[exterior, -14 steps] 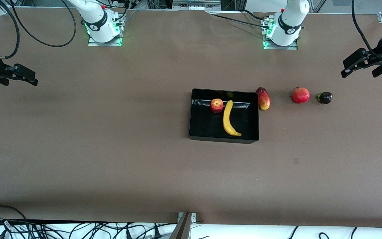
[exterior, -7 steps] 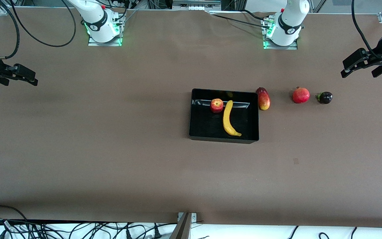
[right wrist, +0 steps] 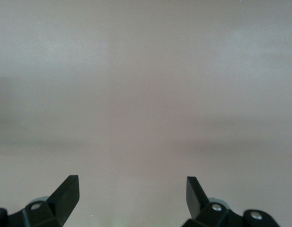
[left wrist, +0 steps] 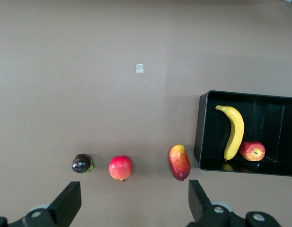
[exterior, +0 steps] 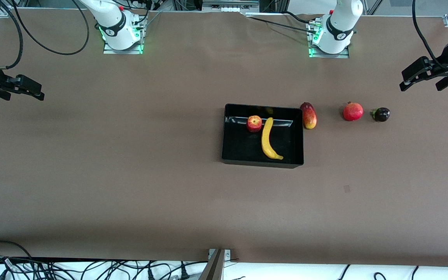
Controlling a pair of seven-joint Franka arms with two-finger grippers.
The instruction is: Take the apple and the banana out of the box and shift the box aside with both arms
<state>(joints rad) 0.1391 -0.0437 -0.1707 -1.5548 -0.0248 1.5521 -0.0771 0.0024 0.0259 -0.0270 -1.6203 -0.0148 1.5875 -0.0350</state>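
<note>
The black box sits on the brown table near its middle. The red apple and the yellow banana lie inside it, side by side. The left wrist view also shows the box, banana and apple. My left gripper is open and empty, raised at the left arm's end of the table; it shows in its wrist view. My right gripper is open and empty, raised at the right arm's end, over bare table. Both arms wait.
A red-yellow mango lies against the box's wall on the left arm's side. A red pomegranate and a small dark fruit with a green stem lie in a row toward the left arm's end. Cables hang at the table's near edge.
</note>
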